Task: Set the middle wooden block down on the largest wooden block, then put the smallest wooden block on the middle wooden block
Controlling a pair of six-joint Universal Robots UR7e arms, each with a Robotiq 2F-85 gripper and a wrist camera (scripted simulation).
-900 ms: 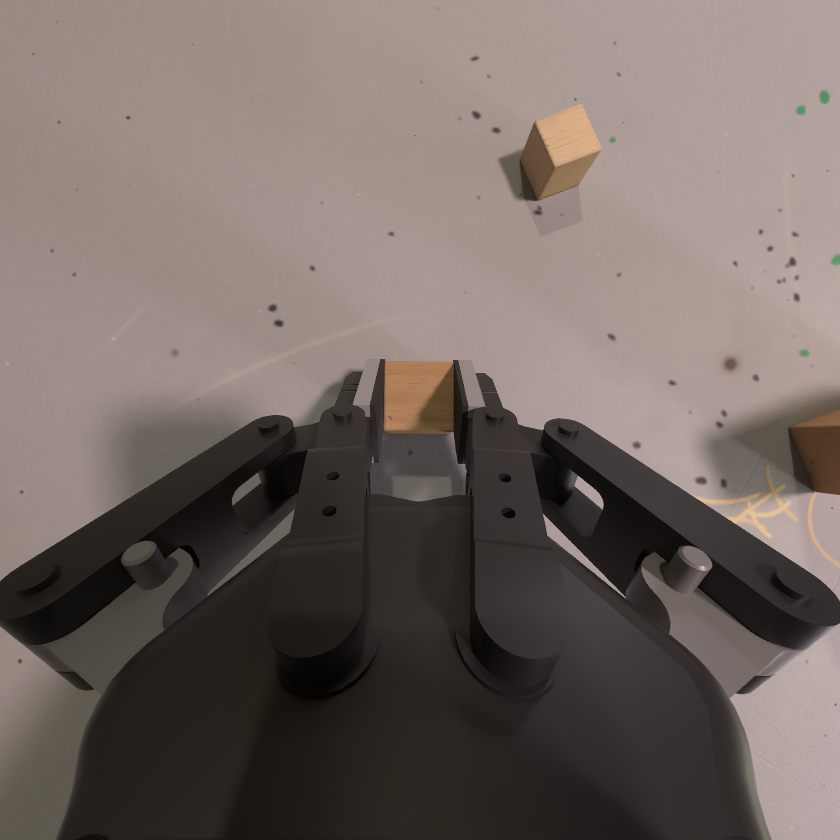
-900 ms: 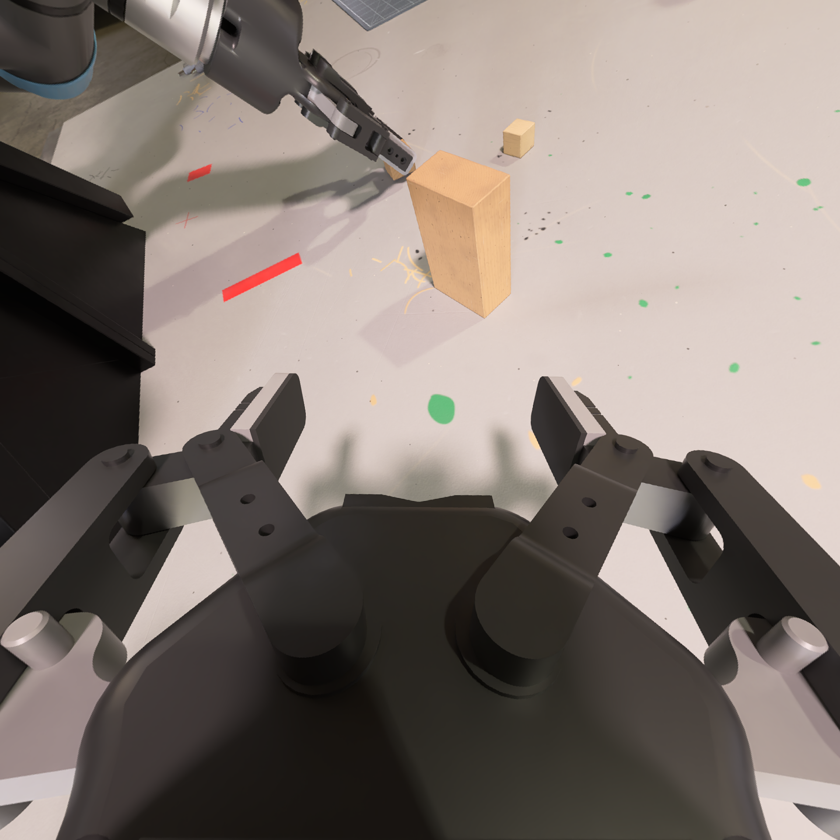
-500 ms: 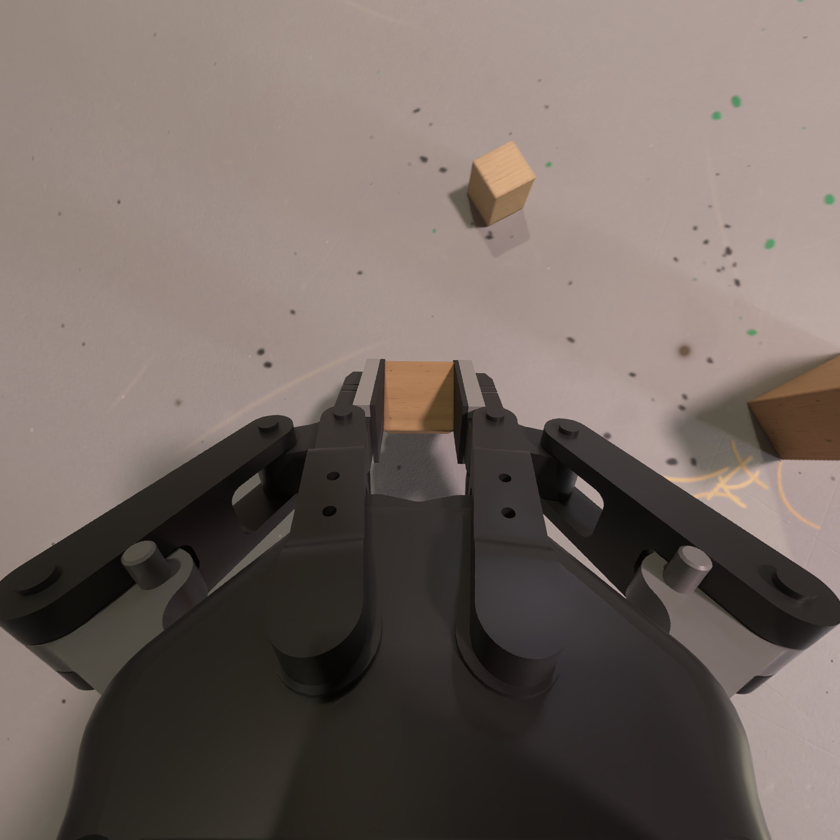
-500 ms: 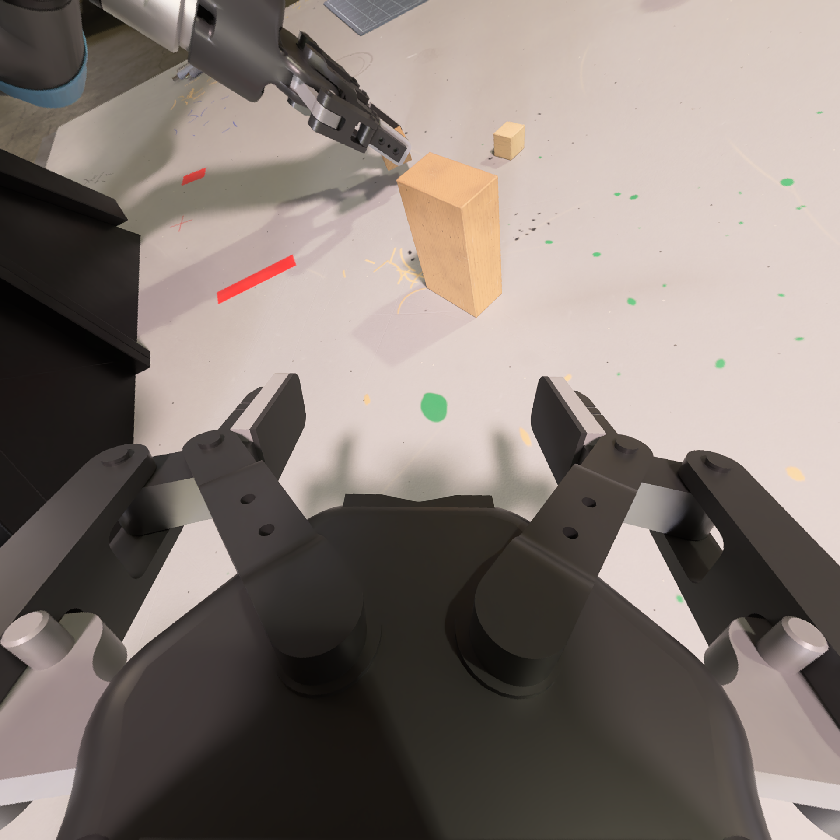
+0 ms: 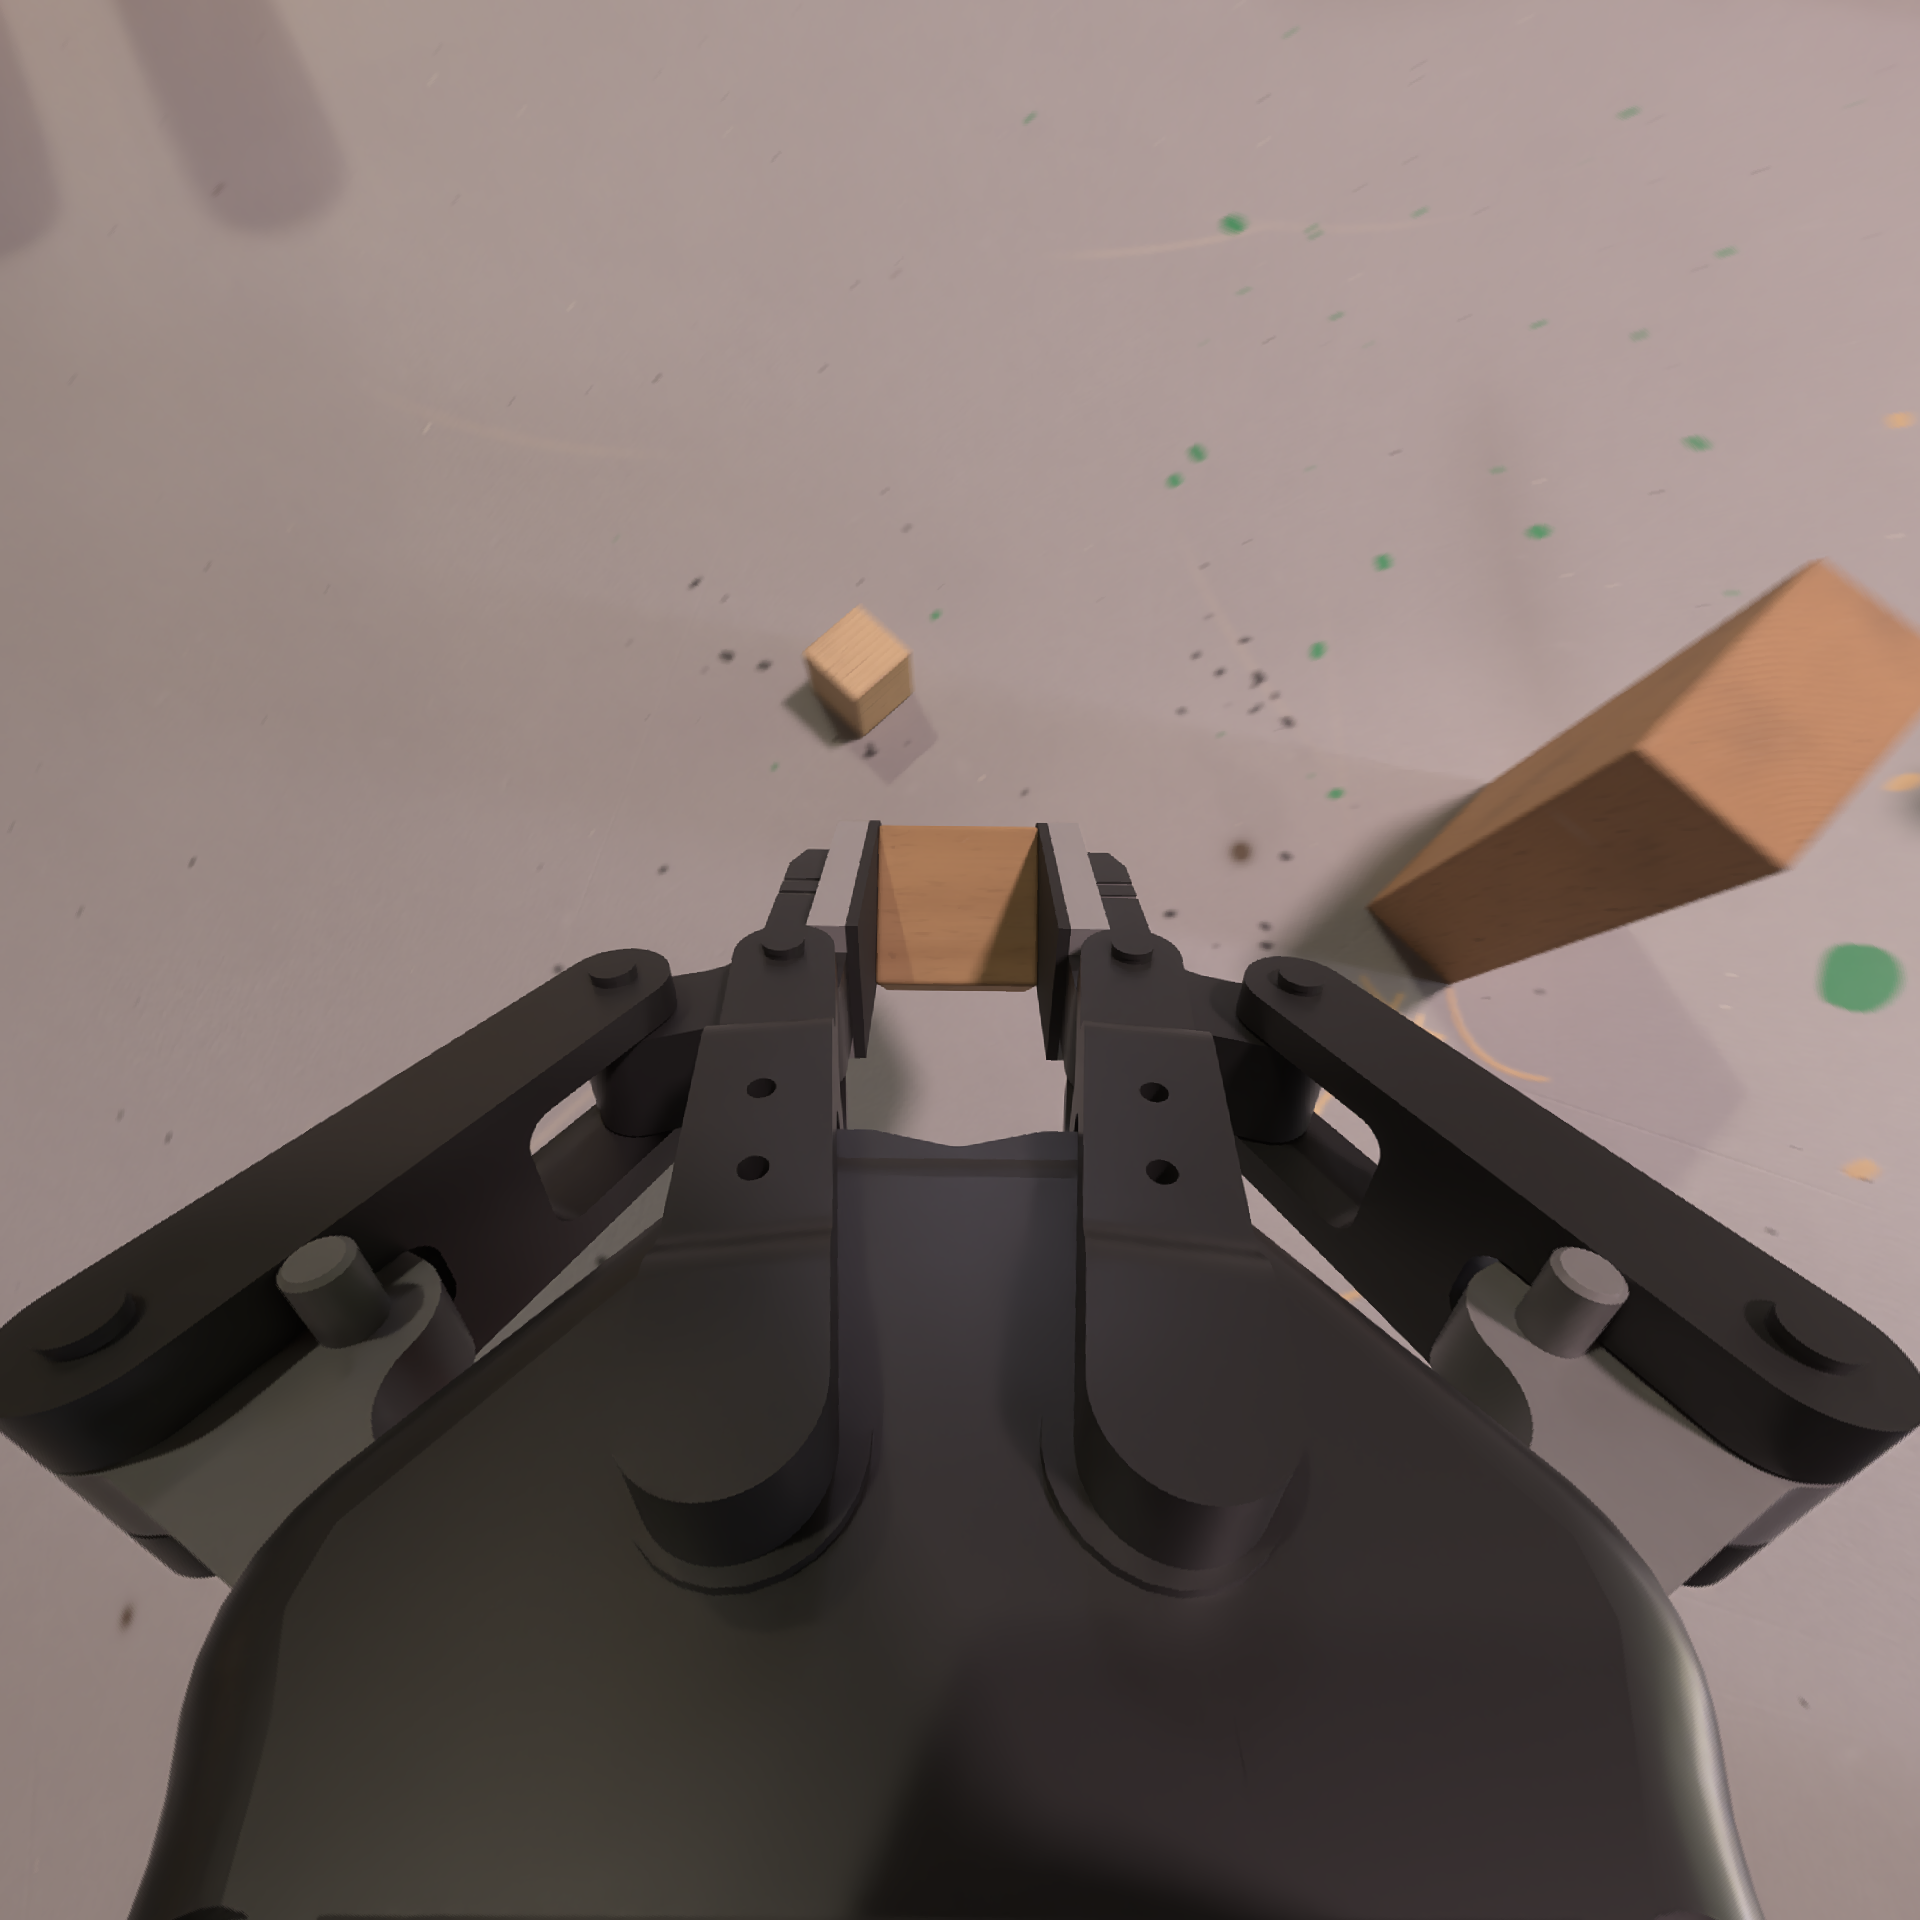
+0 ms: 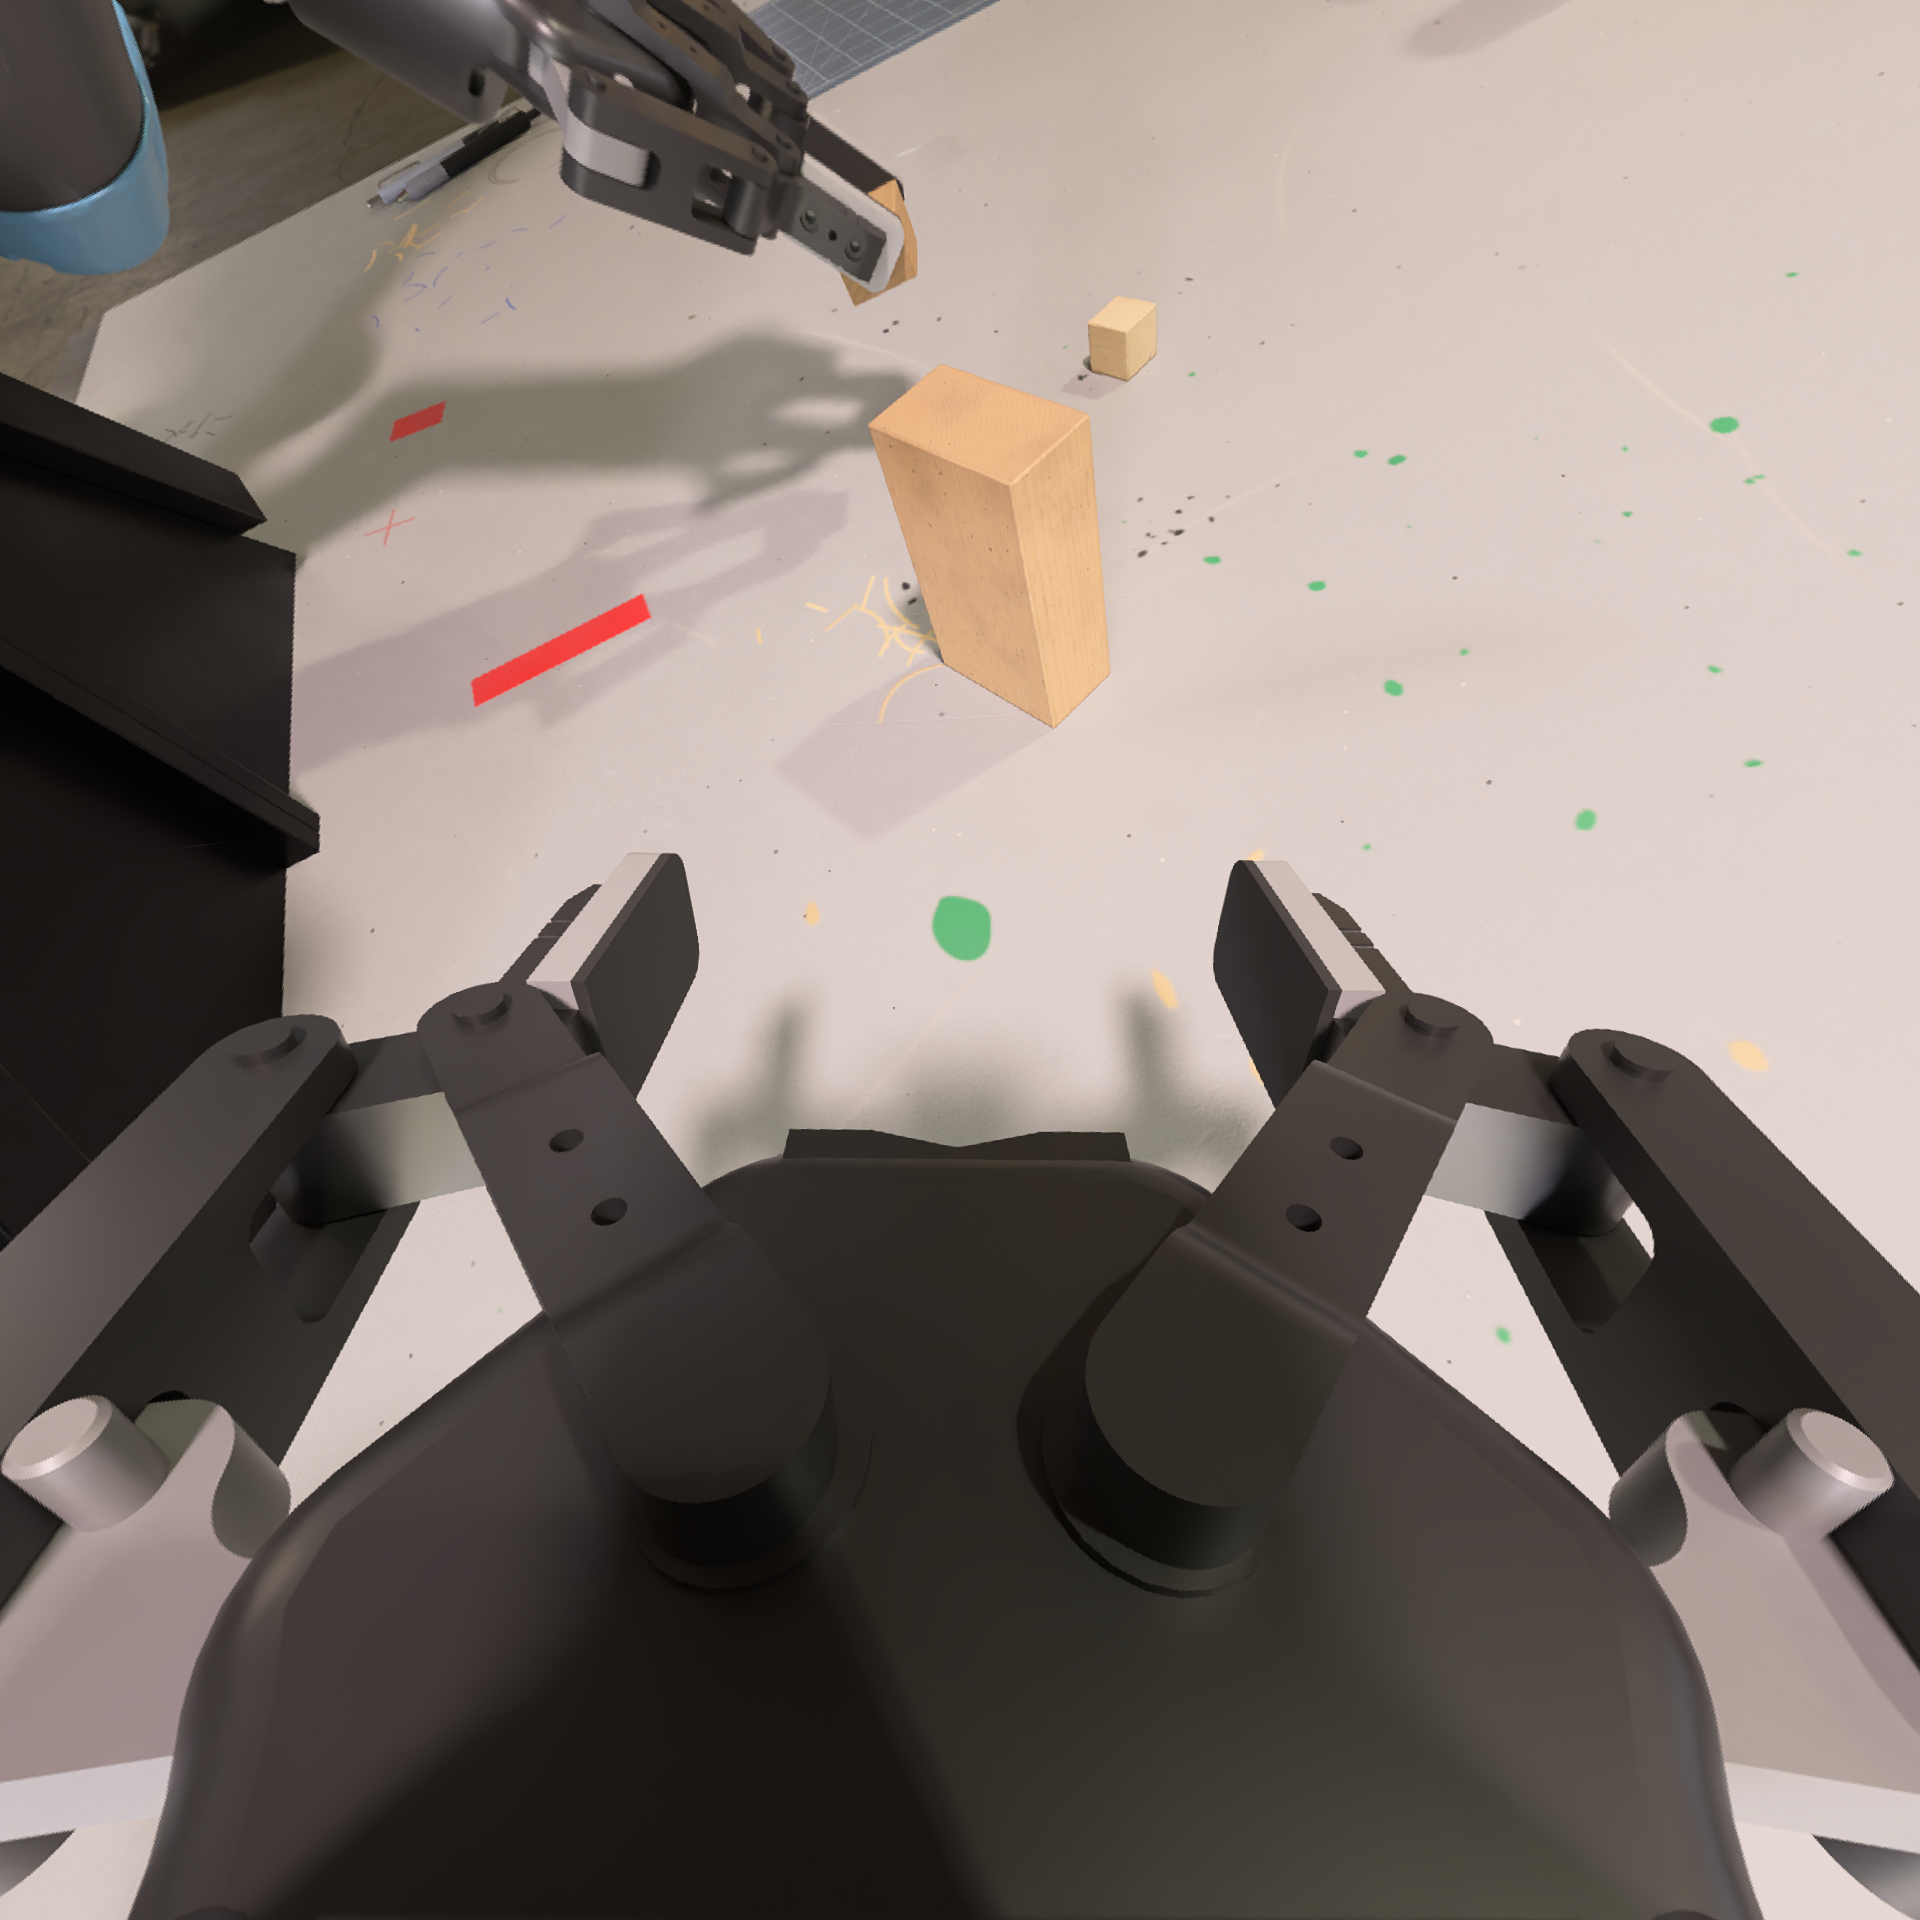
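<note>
Wooden middle block (image 5: 956,902) half-hidden between left tool (image 5: 957,940) pads; largest block (image 5: 1662,790) blurred

Dark grey end effector (image 5: 958,904), silver pins

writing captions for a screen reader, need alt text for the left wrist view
The left claw is shut on the middle wooden block, held above a speckled grey table. The smallest wooden block sits on the table just beyond it, and the largest wooden block stands on the table to the right.
</note>
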